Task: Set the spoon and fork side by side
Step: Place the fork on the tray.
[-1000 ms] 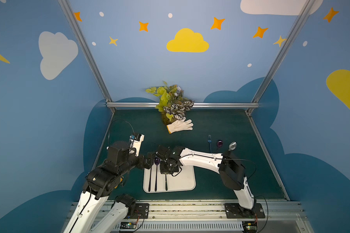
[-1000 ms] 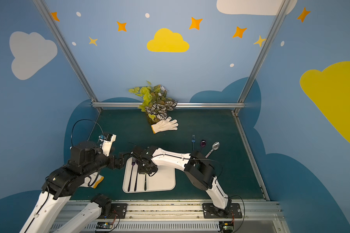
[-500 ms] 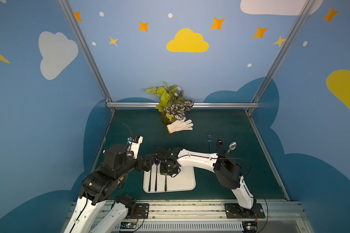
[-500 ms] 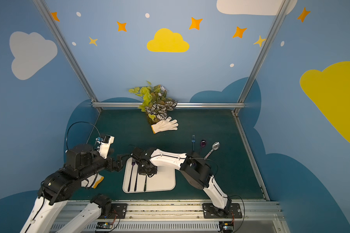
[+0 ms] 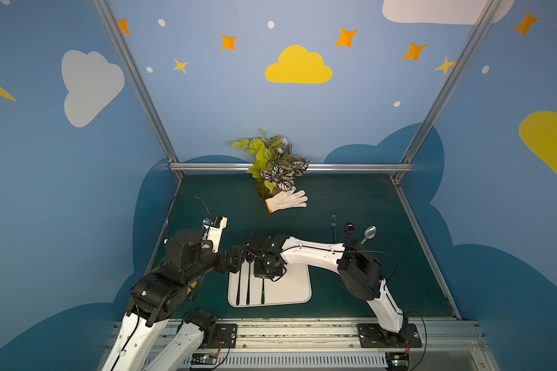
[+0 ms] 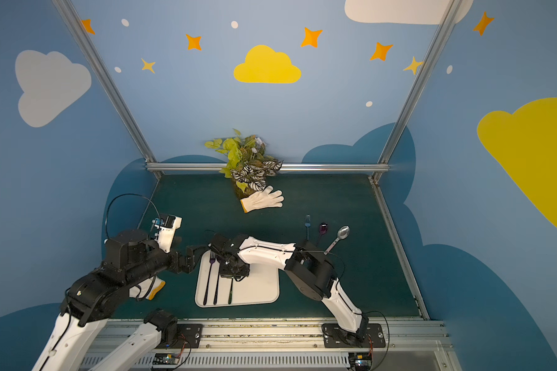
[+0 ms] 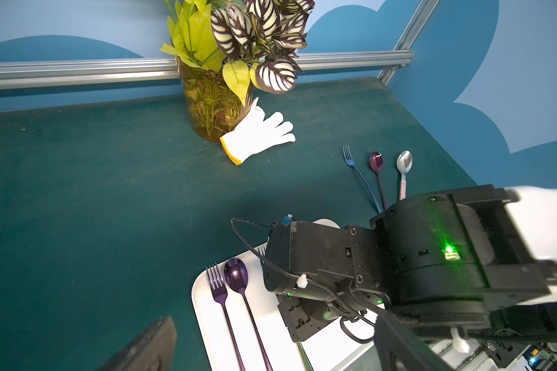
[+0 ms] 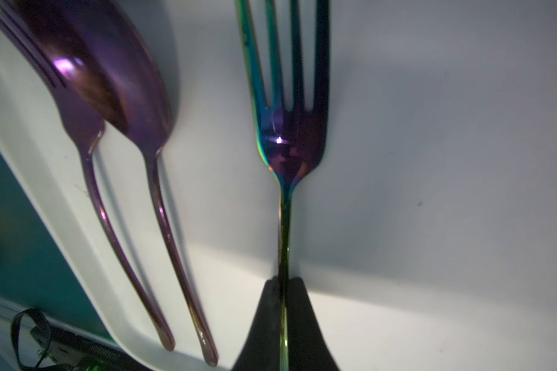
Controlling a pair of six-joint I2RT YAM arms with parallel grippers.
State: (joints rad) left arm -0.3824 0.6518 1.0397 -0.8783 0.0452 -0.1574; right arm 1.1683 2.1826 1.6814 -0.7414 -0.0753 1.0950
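Fingers (image 8: pixel 267 321) of the right gripper (image 8: pixel 283 284) pinch tight on the handle of a rainbow fork (image 8: pixel 287 141), over a white tray (image 8: pixel 431 225). Just beside it lie a purple spoon (image 8: pixel 110 80) and purple fork (image 8: pixel 78 125), side by side. Left gripper (image 5: pixel 237 261) gapes wide, empty, high above the table.

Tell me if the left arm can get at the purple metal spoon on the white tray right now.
Probably yes: the left tool is open, but held well higher than the purple metal spoon; only the purple fork lies between.
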